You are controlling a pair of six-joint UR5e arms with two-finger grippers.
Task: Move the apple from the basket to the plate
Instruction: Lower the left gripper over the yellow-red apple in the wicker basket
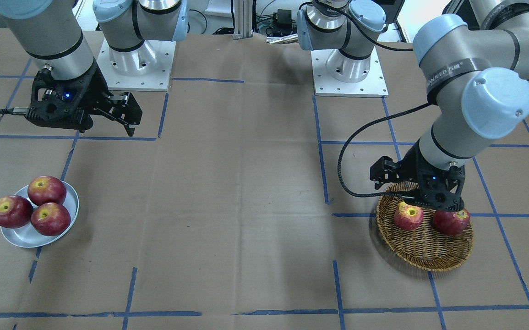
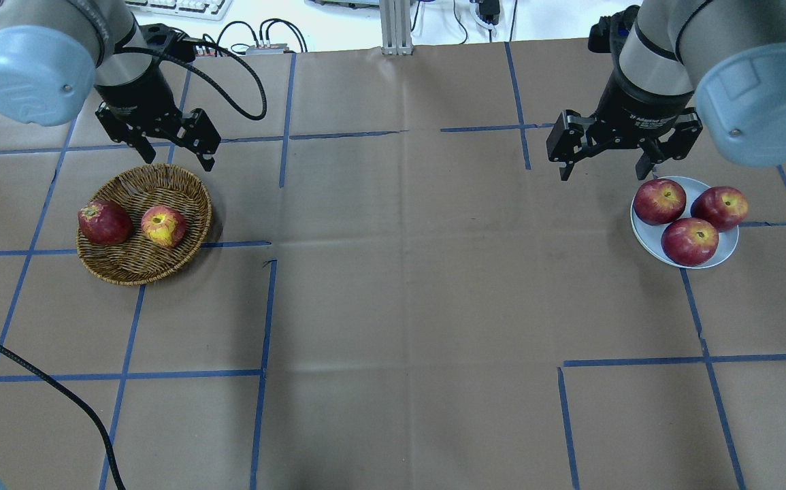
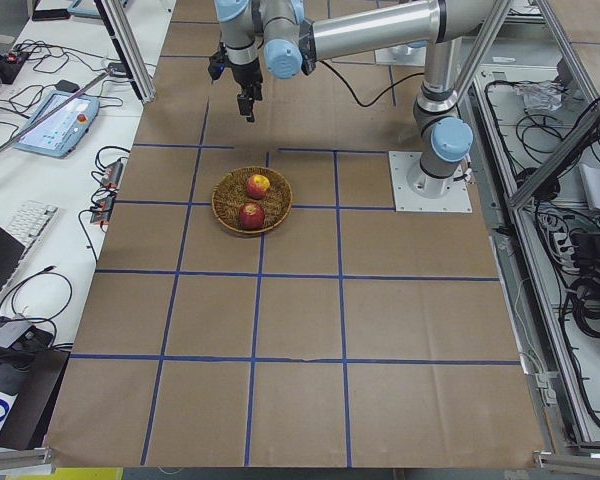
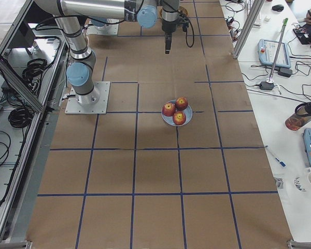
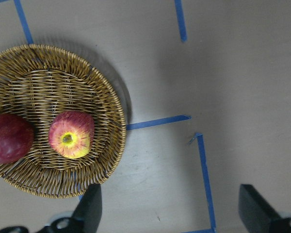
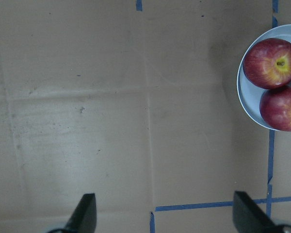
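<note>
Left gripper and right gripper hover, pointing down, fingers spread wide, empty.

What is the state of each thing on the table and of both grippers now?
apple: in the basket, not gripped
dark apple: in the basket, beside the apple
basket: on the table, holds both apples
plate: on the table, holds three red apples
left gripper: open, empty, raised near the basket
right gripper: open, empty, raised near the plate
</note>
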